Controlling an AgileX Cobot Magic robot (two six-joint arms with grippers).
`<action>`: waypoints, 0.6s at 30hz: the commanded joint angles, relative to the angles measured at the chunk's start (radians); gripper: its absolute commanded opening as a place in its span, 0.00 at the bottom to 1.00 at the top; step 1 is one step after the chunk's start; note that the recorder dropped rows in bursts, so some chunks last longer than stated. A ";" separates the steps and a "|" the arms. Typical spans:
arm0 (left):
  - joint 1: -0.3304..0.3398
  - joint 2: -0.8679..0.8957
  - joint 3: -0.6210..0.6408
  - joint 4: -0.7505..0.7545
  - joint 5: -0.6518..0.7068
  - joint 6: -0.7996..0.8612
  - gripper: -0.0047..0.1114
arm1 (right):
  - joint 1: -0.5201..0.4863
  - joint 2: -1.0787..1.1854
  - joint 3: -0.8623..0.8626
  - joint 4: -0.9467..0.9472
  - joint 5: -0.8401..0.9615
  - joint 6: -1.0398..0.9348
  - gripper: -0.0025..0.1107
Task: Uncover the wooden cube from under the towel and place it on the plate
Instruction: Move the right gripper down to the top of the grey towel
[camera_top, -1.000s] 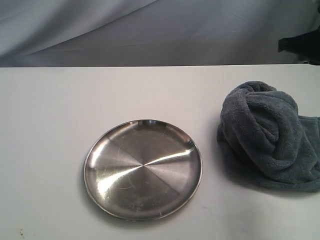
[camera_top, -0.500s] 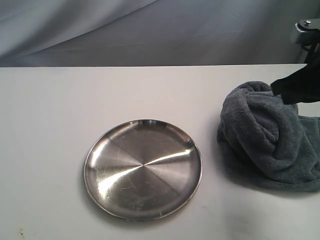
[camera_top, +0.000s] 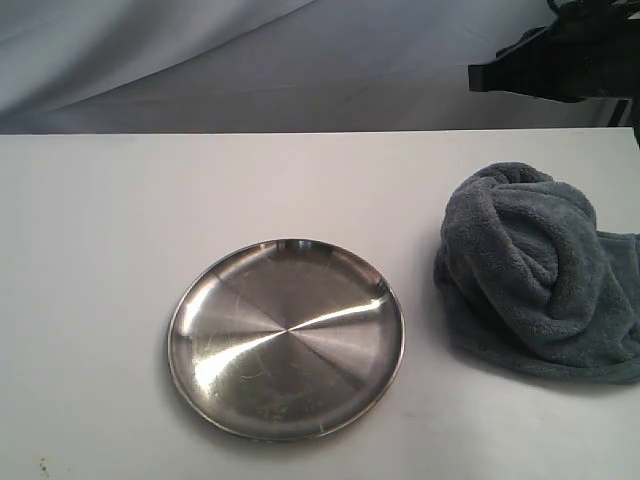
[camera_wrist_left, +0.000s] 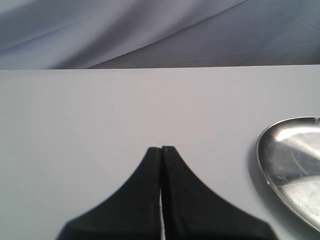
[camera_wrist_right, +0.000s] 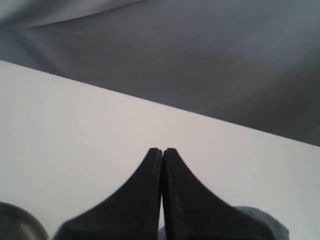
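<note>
Right gripper (camera_top: 478, 77) — now higher, leftward

The left jaws press together over the white table (camera_wrist_left: 75, 115), near the plate (camera_wrist_left: 295, 165).

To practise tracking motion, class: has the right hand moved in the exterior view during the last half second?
Yes. The right hand has gone up and leftward: before, it overlapped the top of the towel; now it shows wholly above it.

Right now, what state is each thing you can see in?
Round shiny stainless-steel plate: lying flat, empty.
Fluffy dark blue-grey towel: bunched in a mound, no gripper touching it.
Left gripper: shut, holding nothing.
Right gripper: shut, holding nothing, hovering clear of the towel.
</note>
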 joint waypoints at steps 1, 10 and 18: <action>0.001 -0.002 0.005 -0.005 -0.013 -0.004 0.04 | -0.001 -0.001 0.018 -0.112 -0.050 -0.007 0.02; 0.001 -0.002 0.005 -0.005 -0.013 -0.002 0.04 | -0.041 -0.003 0.161 0.095 -0.285 -0.015 0.02; 0.001 -0.002 0.005 -0.005 -0.013 -0.004 0.04 | -0.095 -0.003 0.172 0.032 -0.032 -0.143 0.02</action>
